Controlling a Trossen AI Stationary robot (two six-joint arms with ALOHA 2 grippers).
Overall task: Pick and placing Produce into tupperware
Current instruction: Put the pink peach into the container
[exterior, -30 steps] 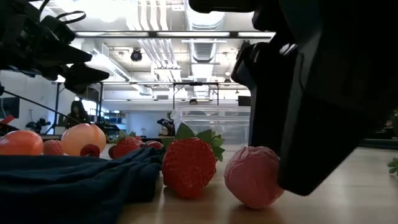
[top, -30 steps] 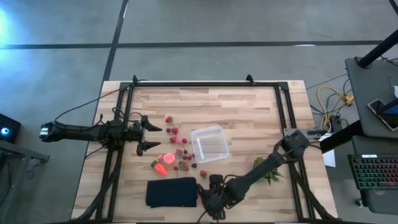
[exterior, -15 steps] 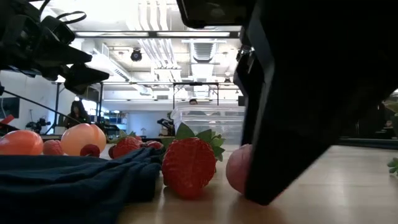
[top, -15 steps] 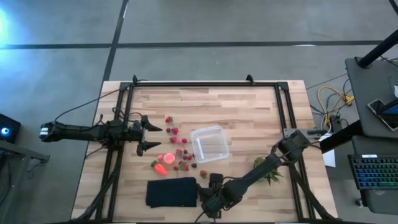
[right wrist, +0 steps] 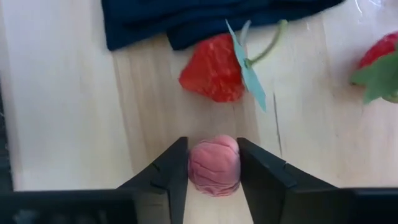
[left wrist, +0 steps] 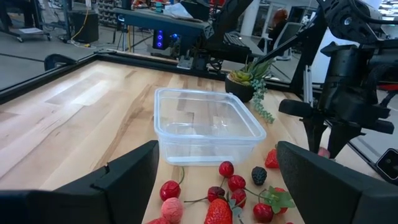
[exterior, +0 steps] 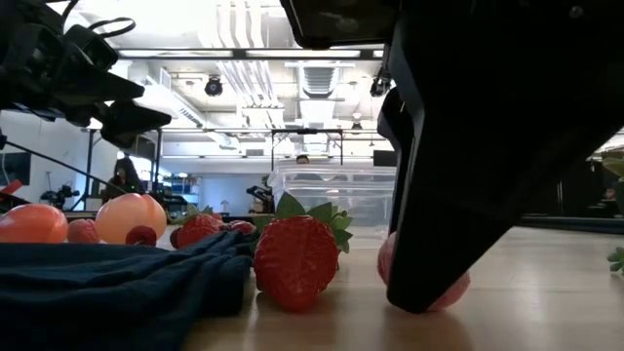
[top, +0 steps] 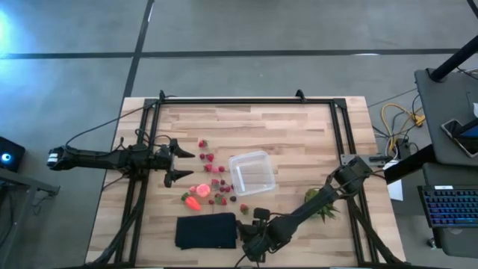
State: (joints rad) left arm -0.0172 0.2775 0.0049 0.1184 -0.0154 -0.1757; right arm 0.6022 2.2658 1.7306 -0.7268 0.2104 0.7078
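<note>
- One clear square tupperware [top: 251, 172], empty, mid-frame on worktop [top: 291, 131].
- One pink wrinkled round piece [right wrist: 214, 165] gripped between right gripper [right wrist: 213, 168] fingers, lower centre.
- Left gripper [top: 182, 166] open, mid-left.

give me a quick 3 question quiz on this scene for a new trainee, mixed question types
1. True or false: the clear tupperware already holds a strawberry.
2. Multiple choice: what sits between the fingers of the right gripper?
A. a pink round piece
B. the dark blue cloth
C. the leafy green plant
3. Fill in the missing word: the left gripper hangs above the table with its fingers ____, holding nothing.

Key
1. False. The tupperware is empty.
2. A. The fingers stand on either side of the pink round piece, close against it, near the cloth's edge.
3. open
</note>
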